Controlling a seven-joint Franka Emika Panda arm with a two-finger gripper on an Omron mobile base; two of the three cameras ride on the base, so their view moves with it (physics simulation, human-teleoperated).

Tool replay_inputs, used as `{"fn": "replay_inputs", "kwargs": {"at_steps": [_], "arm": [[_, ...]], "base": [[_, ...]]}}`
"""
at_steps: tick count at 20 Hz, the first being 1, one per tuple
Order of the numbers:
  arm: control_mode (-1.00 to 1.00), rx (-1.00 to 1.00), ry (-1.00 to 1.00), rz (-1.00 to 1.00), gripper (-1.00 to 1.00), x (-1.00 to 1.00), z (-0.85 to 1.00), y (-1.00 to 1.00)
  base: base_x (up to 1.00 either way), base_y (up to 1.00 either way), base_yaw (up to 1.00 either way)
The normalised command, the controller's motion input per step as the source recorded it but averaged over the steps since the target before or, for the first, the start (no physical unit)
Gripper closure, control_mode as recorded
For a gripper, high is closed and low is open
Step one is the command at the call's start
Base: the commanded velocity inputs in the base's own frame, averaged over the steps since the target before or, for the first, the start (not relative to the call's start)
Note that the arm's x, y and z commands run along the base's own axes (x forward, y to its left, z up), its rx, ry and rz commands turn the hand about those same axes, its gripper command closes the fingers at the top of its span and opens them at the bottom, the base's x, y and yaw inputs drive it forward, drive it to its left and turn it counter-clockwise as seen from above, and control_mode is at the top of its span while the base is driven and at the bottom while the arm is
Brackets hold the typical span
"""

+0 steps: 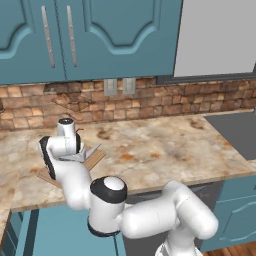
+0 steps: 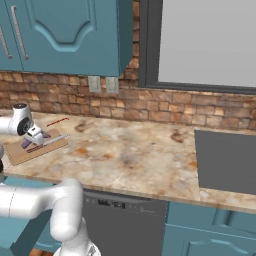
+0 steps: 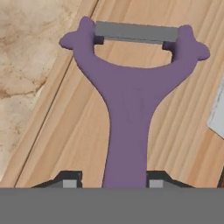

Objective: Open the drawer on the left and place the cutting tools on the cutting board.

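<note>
The purple peeler (image 3: 127,105) lies flat on the cutting board (image 3: 183,144), blade end pointing away from my hand. My gripper (image 3: 113,181) sits low over its handle, and the fingertips (image 3: 70,180) stand a little clear of it on both sides, so it is open. The knife's silver blade (image 3: 217,113) shows at the right edge. From the right base view the gripper (image 2: 36,136) hovers over the board (image 2: 17,154), with the peeler (image 2: 27,143) and the knife (image 2: 47,141) on it. From the left, my arm covers much of the board (image 1: 96,158). The open drawer shows below the counter.
A thin red stick (image 2: 57,121) lies on the counter behind the board. A dark grey inset (image 2: 225,160) occupies the counter's right end. Teal wall cabinets (image 1: 100,35) hang above the brick backsplash. A dishwasher front (image 2: 125,220) sits under the counter.
</note>
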Motion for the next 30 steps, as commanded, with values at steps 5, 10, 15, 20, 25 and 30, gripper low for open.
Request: {"fn": "replay_inputs", "kwargs": {"at_steps": [5,10,15,20,25,30], "arm": [[-1.00,0.00,0.00,0.00,-1.00,0.00,0.21,0.00],[-1.00,0.00,-0.05,-0.04,-1.00,-0.35,0.64,-0.14],[-1.00,0.00,0.00,-0.02,-1.00,-1.00,0.10,-0.91],[-1.00,0.00,0.00,-0.01,-1.00,-1.00,-0.01,-1.00],[-1.00,0.00,0.00,0.00,-1.00,-1.00,0.00,-1.00],[-1.00,0.01,0.00,-0.09,-1.00,-1.00,0.55,-1.00]], "base": [[0.00,0.00,0.00],[0.00,0.00,0.00],[0.00,0.00,0.00],[0.00,0.00,0.00],[0.00,0.00,0.00],[0.00,0.00,0.00]]}}
